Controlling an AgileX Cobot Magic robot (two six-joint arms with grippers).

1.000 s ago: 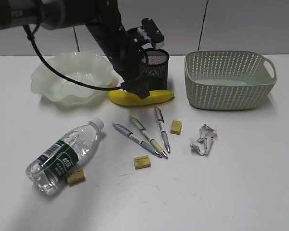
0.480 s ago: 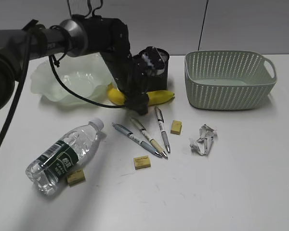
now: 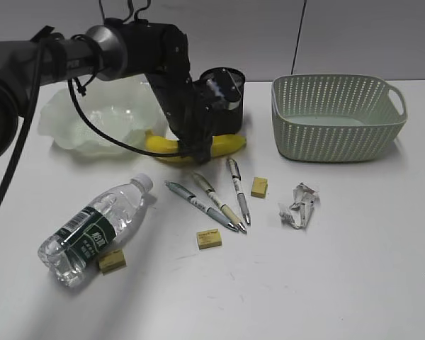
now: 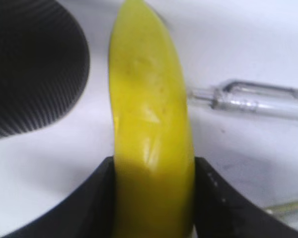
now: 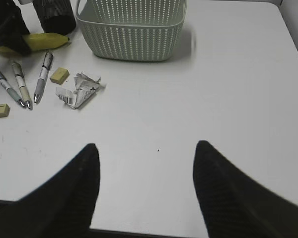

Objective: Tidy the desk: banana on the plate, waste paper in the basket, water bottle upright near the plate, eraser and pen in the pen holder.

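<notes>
Step in hand: the left hand (image 4: 151, 198) is pinching the banana (image 3: 195, 146) at mid-length, upper centre of the exterior frame, between pen holder (image 3: 223, 88) and pens (image 3: 207, 197).
Doing it well: I judge the banana is needing a clear lift before swinging left to the plate (image 3: 103, 120), so its tips are not dragging on the worktop (image 3: 340, 269).
Right hand: the right hand (image 5: 144, 193) is hovering spread over bare worktop, holding nothing.
Around: water bottle (image 3: 92, 230) is lying lower left; erasers (image 3: 209, 239) are scattered; waste paper (image 3: 299, 205) and basket (image 3: 336, 117) are sitting right.
In the way: the pen holder is standing just beside the banana; the plate's ruffled rim is calling for height.
</notes>
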